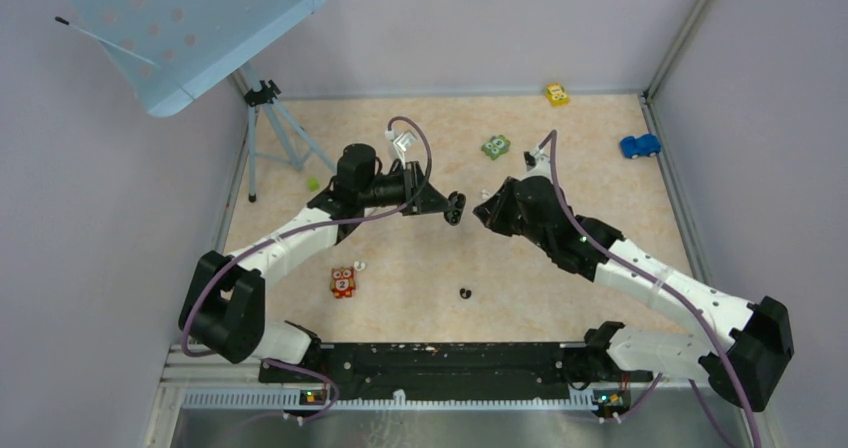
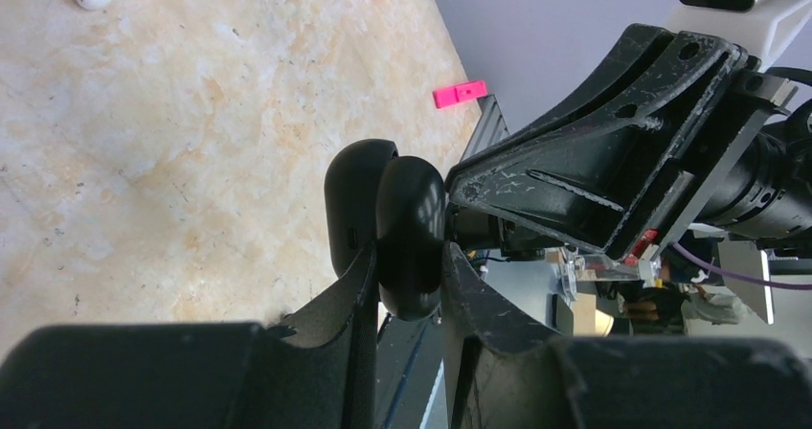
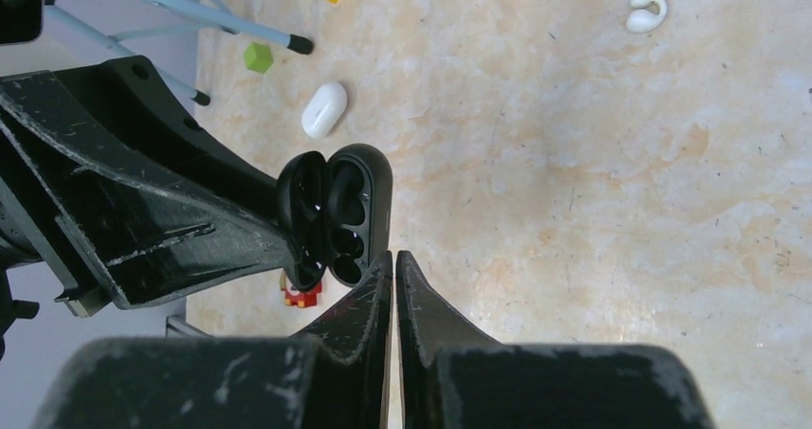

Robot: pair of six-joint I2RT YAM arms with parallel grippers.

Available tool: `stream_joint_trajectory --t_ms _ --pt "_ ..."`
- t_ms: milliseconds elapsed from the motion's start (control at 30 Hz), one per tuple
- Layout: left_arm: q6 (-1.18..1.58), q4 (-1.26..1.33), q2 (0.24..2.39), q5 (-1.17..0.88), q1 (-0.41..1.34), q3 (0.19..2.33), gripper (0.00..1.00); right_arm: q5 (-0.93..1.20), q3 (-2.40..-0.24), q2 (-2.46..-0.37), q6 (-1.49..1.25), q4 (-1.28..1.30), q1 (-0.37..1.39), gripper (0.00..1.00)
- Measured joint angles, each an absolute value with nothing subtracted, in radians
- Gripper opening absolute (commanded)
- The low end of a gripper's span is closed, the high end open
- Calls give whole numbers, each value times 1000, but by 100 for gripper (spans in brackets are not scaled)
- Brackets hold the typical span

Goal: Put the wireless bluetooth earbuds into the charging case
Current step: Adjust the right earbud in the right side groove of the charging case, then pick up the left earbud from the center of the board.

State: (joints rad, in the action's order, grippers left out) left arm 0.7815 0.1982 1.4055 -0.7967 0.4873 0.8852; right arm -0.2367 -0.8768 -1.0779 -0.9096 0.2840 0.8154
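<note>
Holding the charging case (image 1: 455,206) above the middle of the worktop (image 1: 420,298), the left jaws stand narrow and clamp the dark shell from both sides; the left wrist view shows one finger (image 2: 337,304) on each flank of the case (image 2: 412,209). The case is hinged open (lid and base form a shallow V), and the right wrist view looks into its two glossy halves (image 3: 359,199); whether any bud sits inside cannot be told. The right jaws are pressed fully together with nothing between them, their tips just beside the lower rim of the open case. Seen from above, the left arm (image 1: 300,230) and the right arm (image 1: 640,268) reach inward so that the two sets of jaws face each other, close but apart. The black earbud (image 1: 465,293) lies on the worktop nearer the arm bases, well apart from the case. The white earbuds (image 1: 358,265) lie apart, one just beside the owl figure (image 1: 342,282), left of the black one, the other near the right jaws. A white oval object (image 3: 324,109) rests on the worktop beyond the case in the right wrist view.
</note>
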Motion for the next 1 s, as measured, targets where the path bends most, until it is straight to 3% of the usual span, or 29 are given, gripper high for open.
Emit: stream_joint_trajectory --t_ms 167,267,600,1000 --pt "760 209 1415 -864 487 893 0 -255 -877 -1076 -909 306 815 11" --pt "737 243 1457 -991 487 918 0 -289 -877 -1063 -909 326 815 20" --pt "558 141 1502 -1265 490 1017 0 -341 -837 -914 -900 442 662 26" --pt "464 33 1513 -1328 493 1048 0 -276 -713 -939 -915 461 603 32"
